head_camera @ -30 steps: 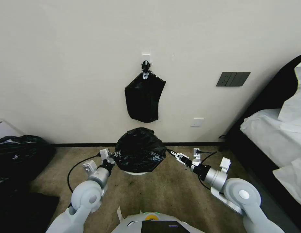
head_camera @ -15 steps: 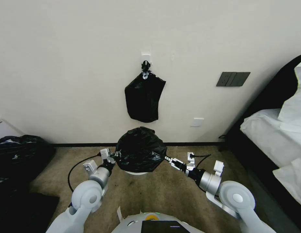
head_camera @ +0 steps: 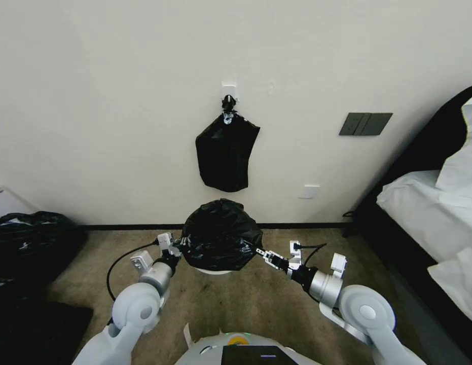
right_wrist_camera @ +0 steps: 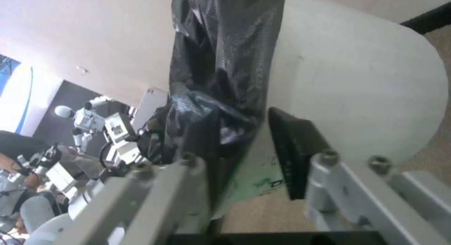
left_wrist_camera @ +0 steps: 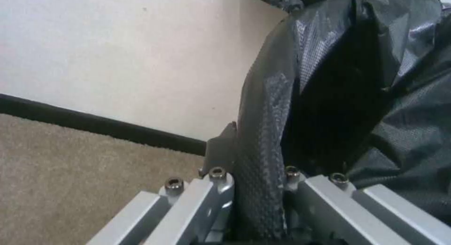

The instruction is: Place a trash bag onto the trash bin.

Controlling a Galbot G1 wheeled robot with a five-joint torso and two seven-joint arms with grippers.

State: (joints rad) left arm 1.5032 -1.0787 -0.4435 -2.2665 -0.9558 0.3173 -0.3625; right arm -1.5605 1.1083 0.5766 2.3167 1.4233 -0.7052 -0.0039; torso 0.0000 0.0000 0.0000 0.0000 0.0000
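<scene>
Tan carpet [head_camera: 256,299] runs to a cream wall [head_camera: 119,101] with a dark baseboard; a flat black bag bundle [head_camera: 224,158] hangs from a hook at frame centre. Below it the trash bag [head_camera: 221,241] drapes over the trash bin [head_camera: 215,271] — only a pale sliver shows. The left gripper [head_camera: 179,246] pinches the bag's left edge. The right gripper [head_camera: 257,250] is closing on the bag's right hem. A bed [head_camera: 428,203] crowds the right edge, black sacks [head_camera: 28,243] the lower left.
</scene>
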